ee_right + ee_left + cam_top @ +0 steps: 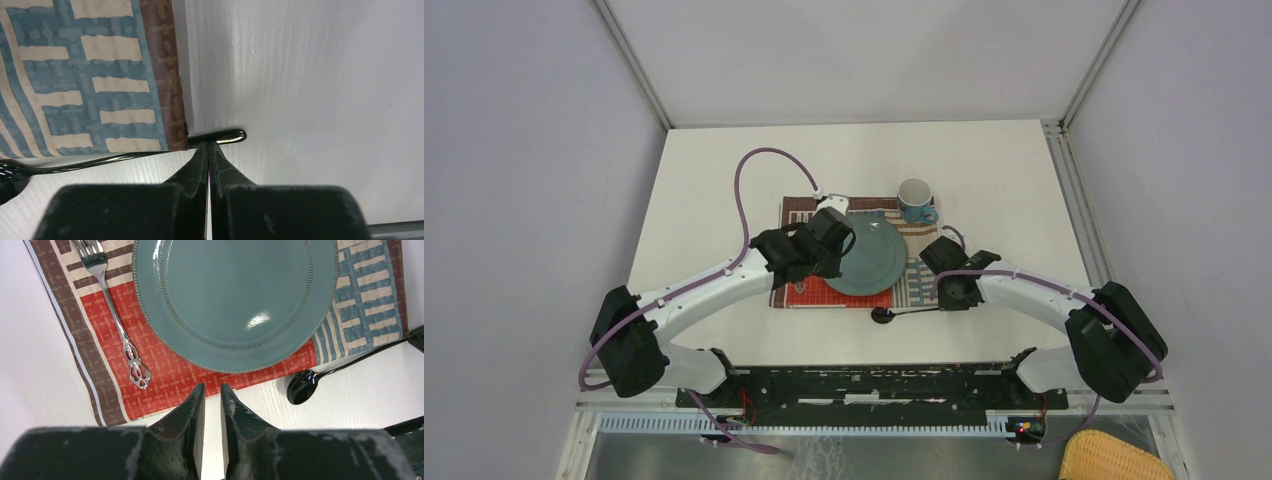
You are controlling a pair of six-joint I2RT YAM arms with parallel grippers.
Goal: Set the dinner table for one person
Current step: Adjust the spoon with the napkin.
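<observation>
Spoon handle (125, 158) at closed right claw (208, 144)

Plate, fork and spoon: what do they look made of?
The plate looks like glazed ceramic: teal, glossy glare, beaded rim. The fork looks like polished silvery metal with an ornate handle. The spoon is glossy black; coated metal or plastic, I cannot tell.

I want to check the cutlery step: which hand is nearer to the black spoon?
Right. The right hand has its tips at the end of the spoon handle; the left hand is over the red edge of the placemat, apart from the spoon's bowl.
</observation>
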